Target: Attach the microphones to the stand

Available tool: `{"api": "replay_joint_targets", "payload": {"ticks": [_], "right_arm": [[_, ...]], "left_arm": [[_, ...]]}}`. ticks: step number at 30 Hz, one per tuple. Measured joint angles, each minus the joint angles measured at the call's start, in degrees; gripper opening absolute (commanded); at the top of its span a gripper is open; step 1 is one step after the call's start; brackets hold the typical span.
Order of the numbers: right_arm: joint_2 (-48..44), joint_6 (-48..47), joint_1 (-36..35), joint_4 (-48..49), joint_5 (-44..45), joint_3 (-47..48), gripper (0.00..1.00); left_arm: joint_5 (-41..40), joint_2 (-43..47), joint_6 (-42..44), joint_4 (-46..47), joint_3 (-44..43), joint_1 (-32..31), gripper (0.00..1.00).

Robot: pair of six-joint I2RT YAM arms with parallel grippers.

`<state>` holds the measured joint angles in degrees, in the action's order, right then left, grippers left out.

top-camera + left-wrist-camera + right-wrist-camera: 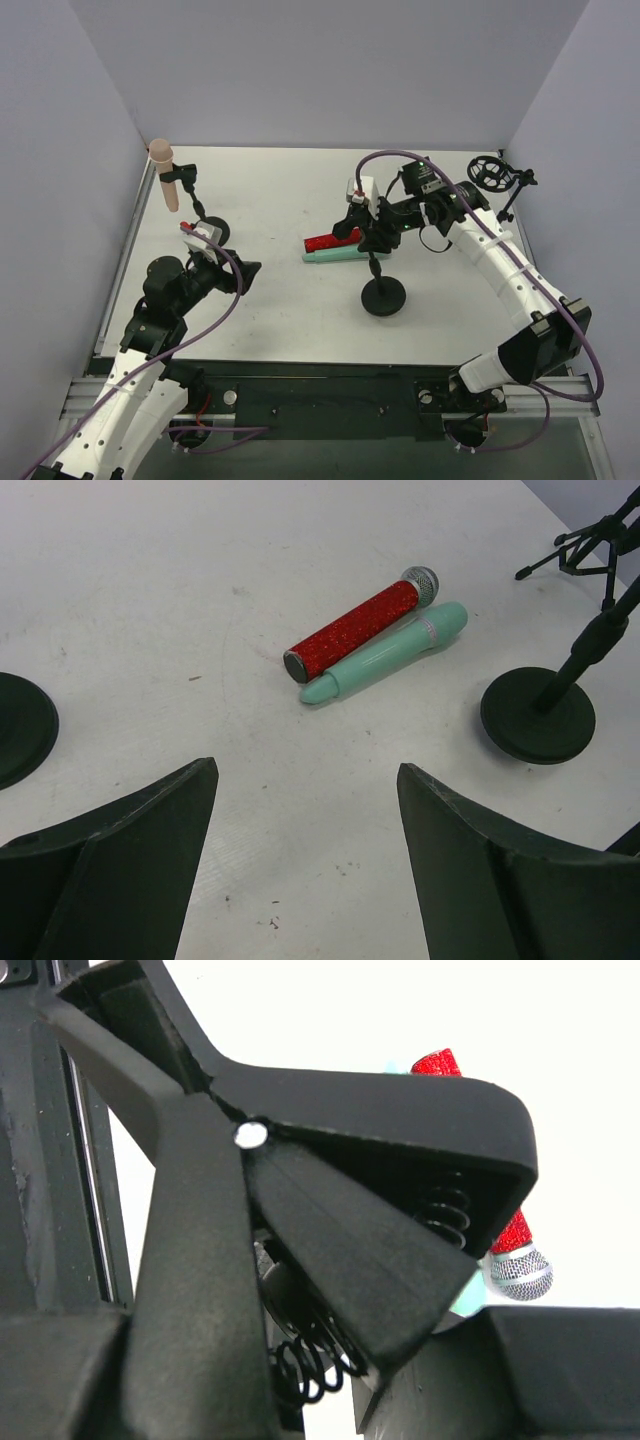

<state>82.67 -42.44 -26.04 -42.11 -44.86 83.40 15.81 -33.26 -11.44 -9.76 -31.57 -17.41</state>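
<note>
The pale pink microphone (pixel 165 175) stands upright in the clip of the left stand (pixel 212 230). The glittery red microphone (pixel 333 241) and the mint green microphone (pixel 340 254) lie side by side on the table; both also show in the left wrist view, red (pixel 355 630) and green (pixel 385 665). My left gripper (pixel 245 275) is open and empty, high over the table well short of them (pixel 305 780). My right gripper (pixel 375 235) is shut on the spring clip (pixel 380 1210) of the middle stand (pixel 383 296), just in front of the lying microphones. The red microphone's mesh head (pixel 520 1272) peeks from behind the clip.
A third stand (pixel 497 172) with a round shock mount is at the far right corner. The middle stand's round base (pixel 537 715) sits in front of the lying microphones' right end. The left stand's base (pixel 20 725) is at the left edge. Walls enclose the table.
</note>
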Motion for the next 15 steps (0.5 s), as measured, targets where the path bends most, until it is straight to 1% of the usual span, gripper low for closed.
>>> {"api": "replay_joint_targets", "payload": {"ticks": [2, 6, 9, 10, 11, 15], "right_arm": [[1.2, 0.9, -0.1, 1.4, 0.0, 0.0, 0.03], [2.4, 1.8, -0.3, 4.8, 0.1, -1.9, 0.09], [1.9, 2.0, -0.3, 6.8, 0.0, -5.1, 0.19], [1.6, 2.0, -0.2, 7.7, -0.7, -6.4, 0.20], [1.1, 2.0, -0.1, 8.9, -0.9, -7.0, 0.23], [-3.2, 2.4, 1.1, 11.8, -1.7, -12.0, 0.34]], "left_arm": [[0.1, 0.0, 0.0, 0.1, 0.0, 0.0, 0.84], [0.2, 0.0, 0.0, 0.1, 0.0, 0.0, 0.84], [0.5, 0.0, 0.0, 0.1, 0.0, 0.0, 0.84], [0.6, 0.0, 0.0, 0.1, 0.0, 0.0, 0.84], [0.7, 0.0, 0.0, 0.1, 0.0, 0.0, 0.84], [0.9, -0.1, 0.0, 0.1, 0.0, 0.2, 0.84]]}}
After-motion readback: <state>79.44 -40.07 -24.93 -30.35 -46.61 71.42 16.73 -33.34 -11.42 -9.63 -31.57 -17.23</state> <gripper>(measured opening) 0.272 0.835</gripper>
